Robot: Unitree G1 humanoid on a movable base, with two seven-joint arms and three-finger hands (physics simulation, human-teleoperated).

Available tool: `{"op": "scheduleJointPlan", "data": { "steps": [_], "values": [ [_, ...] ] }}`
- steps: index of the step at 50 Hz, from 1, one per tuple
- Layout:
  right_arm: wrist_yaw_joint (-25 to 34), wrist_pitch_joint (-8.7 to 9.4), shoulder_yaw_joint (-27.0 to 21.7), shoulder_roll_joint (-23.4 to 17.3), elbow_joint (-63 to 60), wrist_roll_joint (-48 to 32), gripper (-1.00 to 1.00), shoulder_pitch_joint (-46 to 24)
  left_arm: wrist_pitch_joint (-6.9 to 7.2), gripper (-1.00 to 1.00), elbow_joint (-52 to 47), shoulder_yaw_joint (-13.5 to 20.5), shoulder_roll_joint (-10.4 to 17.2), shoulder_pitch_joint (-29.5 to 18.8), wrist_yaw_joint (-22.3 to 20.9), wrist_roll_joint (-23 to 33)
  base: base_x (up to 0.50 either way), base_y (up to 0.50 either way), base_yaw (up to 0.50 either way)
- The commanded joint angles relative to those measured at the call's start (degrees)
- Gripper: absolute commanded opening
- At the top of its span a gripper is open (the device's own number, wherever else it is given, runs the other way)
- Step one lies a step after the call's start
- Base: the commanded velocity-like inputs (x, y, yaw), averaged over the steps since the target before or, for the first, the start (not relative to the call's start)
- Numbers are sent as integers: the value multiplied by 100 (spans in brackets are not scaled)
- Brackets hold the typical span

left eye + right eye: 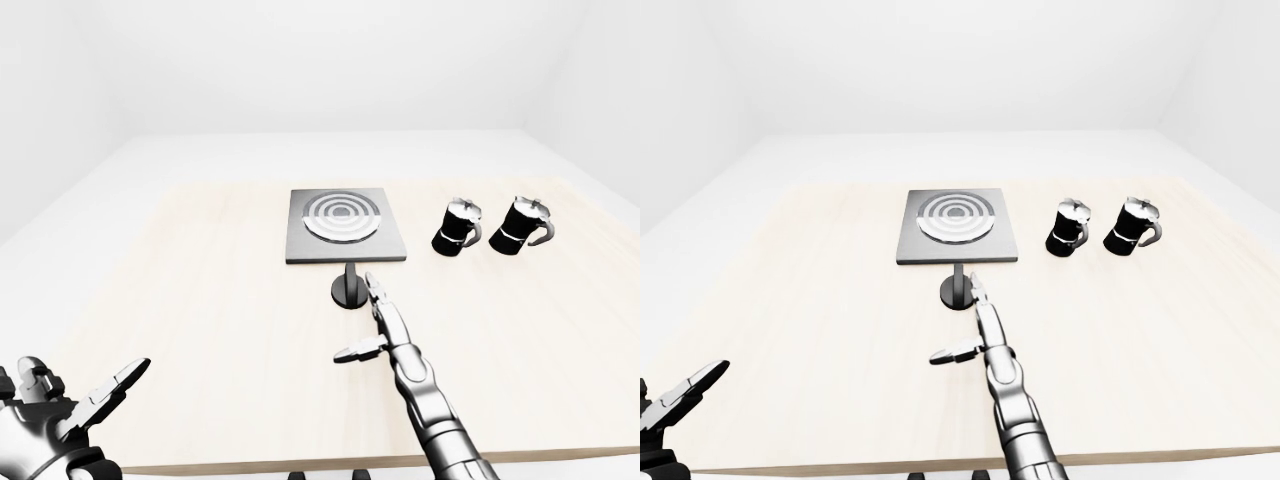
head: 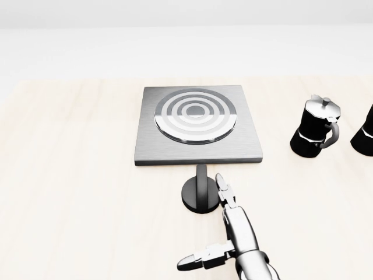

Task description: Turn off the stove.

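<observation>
Right hand (image 2: 224, 230) (fingers spread, gripping nothing) points at the round black stove knob (image 2: 201, 194), fingertip just beside it. Square grey metal stove (image 2: 197, 124) lies above on the pale wooden counter (image 2: 76, 192).

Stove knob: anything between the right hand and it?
Nothing visible. The right hand is open, its extended fingertip right beside the knob, at the knob's right edge in the head view. Only bare table surrounds them. Both moka pots stand off to the right, clear of the path.

Bare simulated kitchen, pale wooden counter (image 1: 200, 300), stove (image 1: 345, 224), two moka pots (image 1: 458, 227)
</observation>
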Motion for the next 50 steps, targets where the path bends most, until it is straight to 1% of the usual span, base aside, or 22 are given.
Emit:
{"op": "scheduleJointPlan", "data": {
  "steps": [1,5,6,10,12,13,15,17,18,19,22,26,27,29,32,33,34,38,41,45,50],
  "values": [
    [383,0,478,285,-77,-70,100,33,-22,100,4,-5,0,5,-12,-8,0,0,0],
    [452,0,688,357,-561,-192,100,210,22,100,-50,11,-6,16,-16,-17,0,0,0],
    [481,186,802,388,-846,-258,100,305,11,100,-31,10,-6,4,-16,-9,0,0,1],
    [537,550,1059,432,-1260,-348,100,445,-14,100,10,1,5,-13,-8,-6,0,0,0],
    [550,656,1169,452,-1366,-368,100,490,-13,100,7,0,8,-9,-5,-12,0,0,0],
    [556,701,1233,466,-1425,-379,100,518,42,100,-69,11,3,18,-2,-29,0,0,0],
    [569,767,1330,477,-1459,-404,100,541,71,100,-97,28,-6,18,-11,-29,0,0,0],
    [604,846,1453,497,-1566,-435,100,578,19,100,-23,22,-7,-11,-19,-10,0,0,0],
    [622,956,1556,526,-1686,-479,100,602,1,100,0,16,-4,-19,-16,-8,0,0,0],
    [640,998,1605,535,-1724,-478,100,606,4,100,-6,14,-1,-11,-13,-14,0,0,0],
    [638,1000,1713,568,-1708,-504,100,577,-26,100,26,4,8,-14,-12,-15,0,0,0],
    [691,1000,1773,638,-1574,-522,100,449,18,100,-38,5,0,9,-3,-24,0,0,0],
    [718,1000,1725,647,-1503,-496,100,383,35,100,-63,9,-5,16,-5,-25,0,0,0],
    [754,967,1573,673,-1284,-474,100,176,15,100,-42,9,-12,9,-17,-16,0,0,0],
    [827,930,1315,724,-1054,-456,100,-194,42,100,-78,20,-21,21,-26,-24,0,0,0],
    [851,963,1253,738,-1048,-489,100,-329,24,100,-50,20,-18,7,-29,-18,0,0,0],
    [885,1000,1231,757,-1106,-525,100,-394,29,100,-51,22,-15,7,-29,-22,0,0,0],
    [1061,1000,1270,832,-1595,-667,100,-553,29,100,-44,20,-16,3,-30,-22,0,0,0],
    [1174,1000,1396,879,-2048,-769,100,-539,69,100,-82,19,-15,11,-26,-25,0,0,0],
    [1241,1000,1528,910,-2360,-843,100,-483,27,100,-31,14,-15,-2,-37,-24,0,0,0],
    [1284,1000,1620,916,-2643,-922,100,-455,42,100,-70,25,-18,23,-51,-33,0,0,0]
  ]
}}
